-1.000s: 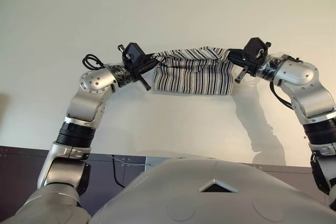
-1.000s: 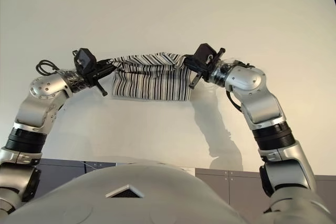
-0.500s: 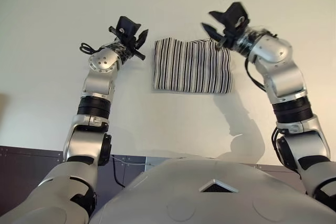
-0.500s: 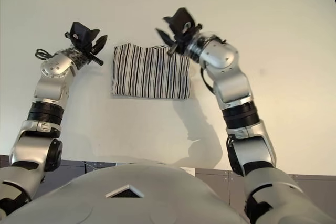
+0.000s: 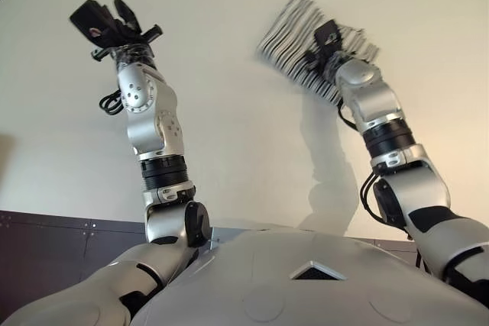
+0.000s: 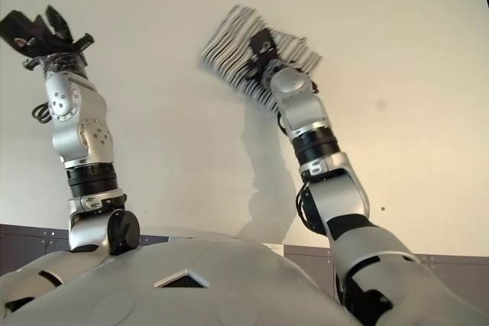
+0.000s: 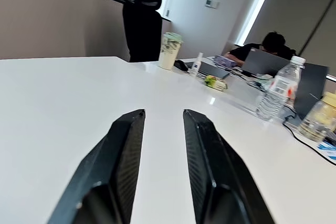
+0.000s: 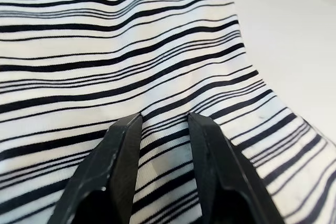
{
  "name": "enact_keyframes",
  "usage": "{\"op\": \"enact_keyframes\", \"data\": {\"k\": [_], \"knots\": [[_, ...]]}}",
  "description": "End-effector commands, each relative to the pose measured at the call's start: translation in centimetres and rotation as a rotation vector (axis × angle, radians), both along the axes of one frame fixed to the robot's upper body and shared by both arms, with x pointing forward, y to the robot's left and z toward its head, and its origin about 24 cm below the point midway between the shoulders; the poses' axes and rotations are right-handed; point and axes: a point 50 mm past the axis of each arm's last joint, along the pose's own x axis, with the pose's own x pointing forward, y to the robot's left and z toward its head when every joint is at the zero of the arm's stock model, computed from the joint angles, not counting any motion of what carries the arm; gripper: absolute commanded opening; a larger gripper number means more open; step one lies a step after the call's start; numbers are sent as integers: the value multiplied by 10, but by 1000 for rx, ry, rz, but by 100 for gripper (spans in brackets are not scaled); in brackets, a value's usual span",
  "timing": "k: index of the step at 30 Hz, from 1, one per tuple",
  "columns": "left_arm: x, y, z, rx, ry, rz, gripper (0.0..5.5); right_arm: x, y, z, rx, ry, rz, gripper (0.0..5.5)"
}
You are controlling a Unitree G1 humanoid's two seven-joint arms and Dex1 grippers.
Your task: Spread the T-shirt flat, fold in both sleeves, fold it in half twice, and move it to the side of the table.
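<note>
Plainly the right gripper (image 8: 164, 120) is pushing parted on the shirt (image 8: 157, 45), pinching nothing; the left gripper (image 7: 164, 113) is hanging parted above the table (image 7: 52, 87); the shirt is lying far out; soft light cloth, probably bunching if pushed; a folded edge is offering best hold; table is stretching on rightward.

T-shirt (image 5: 289, 27), left folded at mid-table half a second ago, has been pushed farther across the table (image 5: 229, 112), rightward, and turned askew. Right gripper (image 8: 164, 121) has been laid on it, fingers apart. Left gripper (image 7: 163, 114) has been swung far off leftward.
</note>
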Motion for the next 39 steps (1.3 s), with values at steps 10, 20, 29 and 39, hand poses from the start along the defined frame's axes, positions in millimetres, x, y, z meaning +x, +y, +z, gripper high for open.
{"op": "enact_keyframes", "data": {"k": [10,20,29,39], "knots": [[28,-4,32,-43,-65,-6,134,17,-111,25,31,-158,-652,156],[15,-32,66,218,-131,-41,134,22,100,148,99,-854,69,156],[21,-100,39,251,-88,-268,134,-7,136,112,184,-672,135,156],[40,-123,56,372,-209,-351,233,-3,102,121,189,-744,-19,224]]}}
